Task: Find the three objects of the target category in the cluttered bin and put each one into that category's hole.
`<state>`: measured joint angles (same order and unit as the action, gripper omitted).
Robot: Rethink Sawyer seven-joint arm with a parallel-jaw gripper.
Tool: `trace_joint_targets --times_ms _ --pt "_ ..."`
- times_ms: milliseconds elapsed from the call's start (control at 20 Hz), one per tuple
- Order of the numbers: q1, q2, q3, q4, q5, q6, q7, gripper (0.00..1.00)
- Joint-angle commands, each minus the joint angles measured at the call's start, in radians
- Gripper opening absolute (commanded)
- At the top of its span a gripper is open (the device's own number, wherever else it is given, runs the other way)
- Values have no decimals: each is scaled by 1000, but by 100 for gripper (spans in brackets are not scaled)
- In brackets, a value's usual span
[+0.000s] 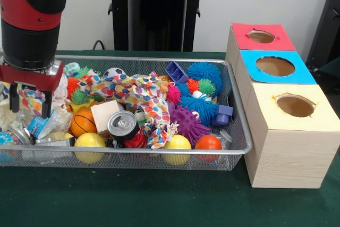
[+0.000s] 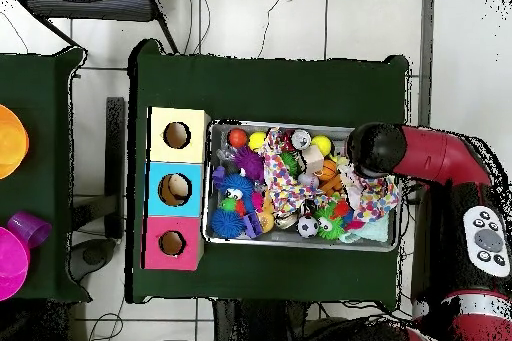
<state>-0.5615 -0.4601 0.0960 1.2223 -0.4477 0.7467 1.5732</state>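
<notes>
A wire-mesh bin [image 1: 236, 104] [image 2: 212, 179] is packed with toys. My gripper [image 1: 31, 104] [image 2: 372, 150] is low over its left end in the front view, open, with a fold of polka-dot cloth [image 1: 143, 94] between its fingers. Along the near rim lie two yellow balls [image 1: 89, 141] [image 1: 177, 143] and an orange-red ball [image 1: 208, 142]. A small basketball [image 1: 83, 123], a wooden block [image 1: 104, 114] and a drinks can [image 1: 123, 125] sit by the cloth. Three boxes with round holes stand beside the bin: red-topped [image 1: 261, 36], blue-topped [image 1: 275, 66], cream-topped [image 1: 295, 104].
Spiky balls in purple [image 1: 187, 120], blue [image 1: 204, 72] and green [image 1: 206, 86] fill the bin's right half, with a blue block [image 1: 176, 72] and a soccer ball [image 1: 113, 72] at the back. Crumpled wrappers [image 1: 48, 126] lie under the gripper. Green cloth [image 1: 159, 195] covers the table.
</notes>
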Motion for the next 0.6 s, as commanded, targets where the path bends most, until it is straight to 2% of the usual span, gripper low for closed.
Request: trace_joint_targets --times_ms 50,300,600 --pt "-7 18 -6 128 -54 -48 8 100" --pt "-10 47 4 97 -43 -32 10 100" --pt "-33 48 39 79 -2 -25 11 100"
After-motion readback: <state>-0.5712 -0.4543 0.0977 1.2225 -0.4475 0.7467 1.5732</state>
